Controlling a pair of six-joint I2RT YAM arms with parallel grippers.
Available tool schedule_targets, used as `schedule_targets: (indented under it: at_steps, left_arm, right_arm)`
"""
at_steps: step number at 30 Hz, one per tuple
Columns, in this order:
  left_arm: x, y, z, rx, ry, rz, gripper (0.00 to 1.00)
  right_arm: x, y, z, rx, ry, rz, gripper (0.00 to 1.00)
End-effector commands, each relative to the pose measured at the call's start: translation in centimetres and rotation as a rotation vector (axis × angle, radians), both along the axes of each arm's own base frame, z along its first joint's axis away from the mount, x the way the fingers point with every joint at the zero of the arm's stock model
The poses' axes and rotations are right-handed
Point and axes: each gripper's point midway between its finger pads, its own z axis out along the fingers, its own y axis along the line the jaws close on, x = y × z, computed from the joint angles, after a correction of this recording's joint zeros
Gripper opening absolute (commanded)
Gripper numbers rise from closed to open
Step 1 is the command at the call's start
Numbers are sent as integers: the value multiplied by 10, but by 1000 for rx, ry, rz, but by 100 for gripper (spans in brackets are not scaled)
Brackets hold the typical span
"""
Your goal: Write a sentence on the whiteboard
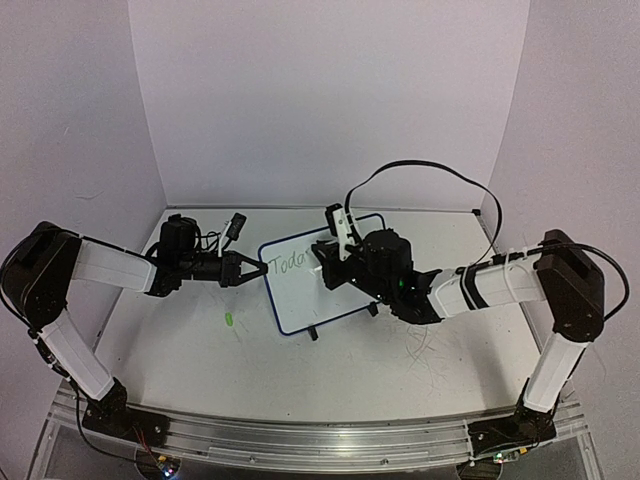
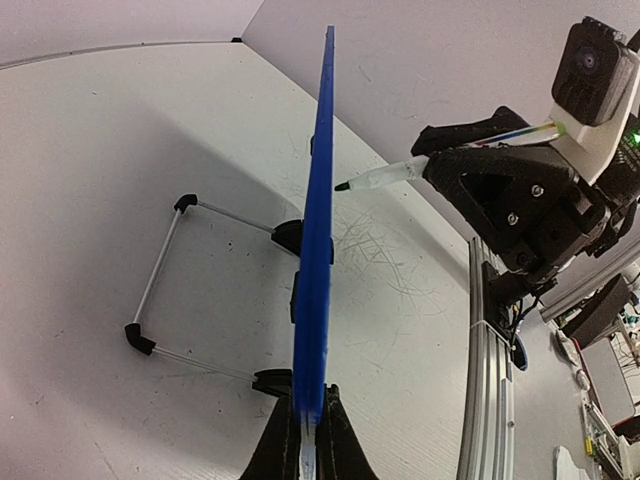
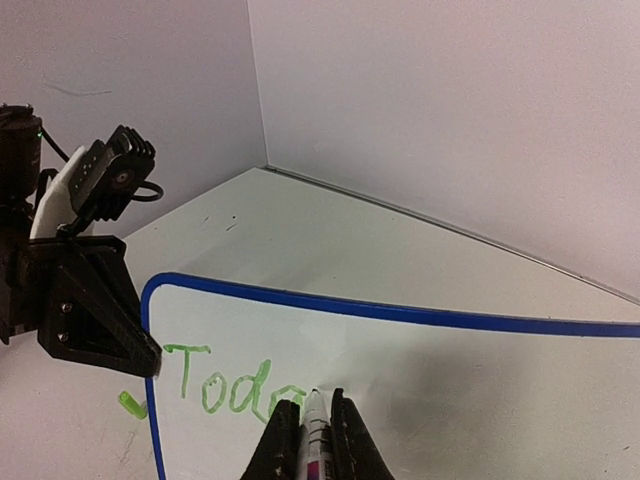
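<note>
Left end effector (image 1: 247, 270) pinches the whiteboard (image 1: 320, 295) edge — right end effector (image 3: 312, 422) grips a marker (image 3: 316, 402), tip at the sentence (image 3: 228, 383).

From above, the right gripper (image 1: 328, 262) covers the right half of the whiteboard (image 1: 295, 295), so the sentence (image 1: 290, 264) shows only its first few letters. The left wrist view shows the board edge-on, its writing face hidden and its near edge blurred. In the right wrist view the marker (image 3: 316, 425) and the board's lower part run off the bottom.
</note>
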Motion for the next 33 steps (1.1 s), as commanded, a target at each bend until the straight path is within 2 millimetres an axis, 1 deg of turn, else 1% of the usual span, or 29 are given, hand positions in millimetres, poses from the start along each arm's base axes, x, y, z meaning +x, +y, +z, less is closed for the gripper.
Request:
schedule_targets:
  at_steps: [1,9,16,27,33]
  left_arm:
    - [3,0,23,-24,-68,-6,0]
    - [3,0,24,-24,-70,-4,0]
    - [3,0,24,-24,-71,-4,0]
    - [3,0,25,-25,-71,-4,0]
    - [3,0,25,-23,-70,-4,0]
  right_arm:
    - [6,7,18,38,-39,1,0]
    - [8,9,11,23,-32,-5,0]
    - [8,5,4,0,-24,-23,0]
    - [0,-3,-6,-12,-1,-29,0]
    - [-5,-5,-15,-20,19,-27,0]
